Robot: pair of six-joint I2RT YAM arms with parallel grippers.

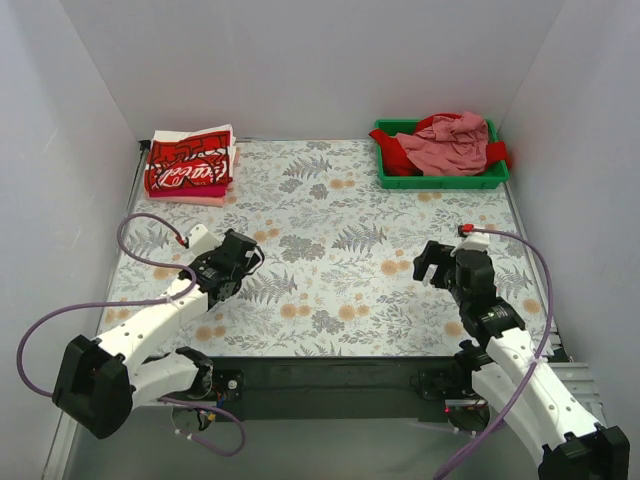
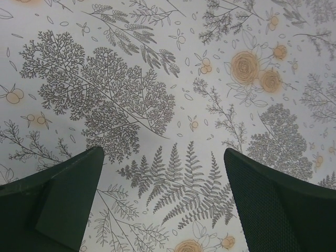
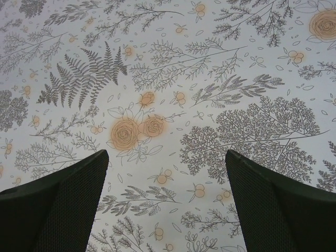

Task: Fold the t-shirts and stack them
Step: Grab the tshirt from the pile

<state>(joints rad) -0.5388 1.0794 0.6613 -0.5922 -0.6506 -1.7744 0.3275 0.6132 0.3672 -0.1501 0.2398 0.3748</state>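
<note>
Hands empty, tees waiting.
Above: left hand (image 1: 243, 256) and right hand (image 1: 432, 262) hover spread apart; pink tee (image 1: 455, 145) and red tee (image 1: 398, 156) lie crumpled in the green tray (image 1: 440, 183) far beyond your right hand, folded printed tees (image 1: 190, 166) beyond the left. Wrist views: only bare tabletop (image 2: 157, 63) beneath each. Pinch the pink tee alone.

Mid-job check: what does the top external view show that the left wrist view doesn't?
Only the top external view shows the folded printed t-shirts at the far left, the green tray at the far right holding the crumpled pink t-shirt and red t-shirt, and the right gripper, open. Only the left wrist view shows the fern print close up between its fingers, with no cloth there. Both show the floral tablecloth and the open left gripper, empty.
</note>
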